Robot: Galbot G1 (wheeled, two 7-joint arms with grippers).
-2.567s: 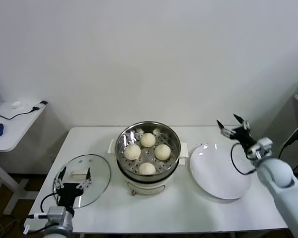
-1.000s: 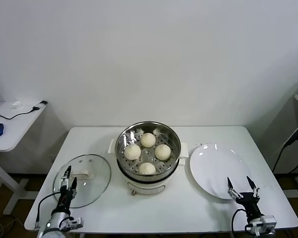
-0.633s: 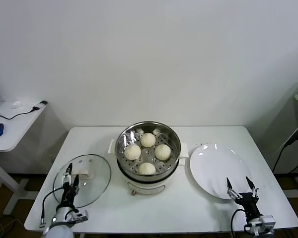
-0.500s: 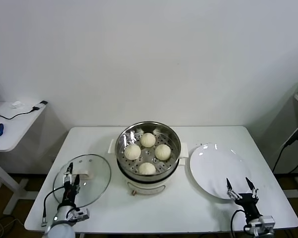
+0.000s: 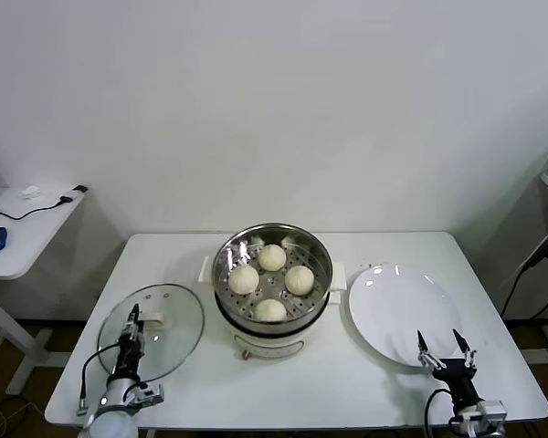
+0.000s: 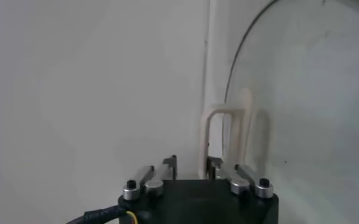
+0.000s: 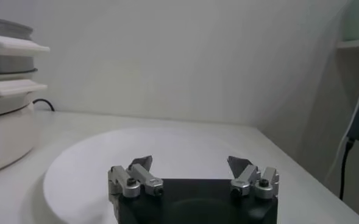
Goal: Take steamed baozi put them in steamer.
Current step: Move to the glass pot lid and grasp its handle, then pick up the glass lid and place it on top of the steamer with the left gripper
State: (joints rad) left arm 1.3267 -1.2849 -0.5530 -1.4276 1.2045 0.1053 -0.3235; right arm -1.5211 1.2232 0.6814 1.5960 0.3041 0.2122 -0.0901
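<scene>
Stainless steel caught the light at the middle of your white counter (image 5: 347, 383), where the steamer (image 5: 272, 274) stood on its cream base, and all four steamed baozi (image 5: 272, 281) lay inside it on the perforated tray, set in a loose diamond and close to one another. To the steamer's left, the glass lid (image 5: 169, 333) lay flat on the counter with its cream handle (image 5: 152, 319) up. Your left end effector (image 5: 131, 331) sat low at the near edge of that lid, just by the handle, and its fingers (image 6: 170, 164) stood narrow, with only a slim gap between the tips; nothing was held in them, and the handle showed just past them in the left wrist view. On the steamer's right lay the white plate (image 5: 393, 301). Your right end effector (image 5: 445, 345) was at the plate's near rim, its fingers (image 7: 139, 164) spread wide and holding nothing.
</scene>
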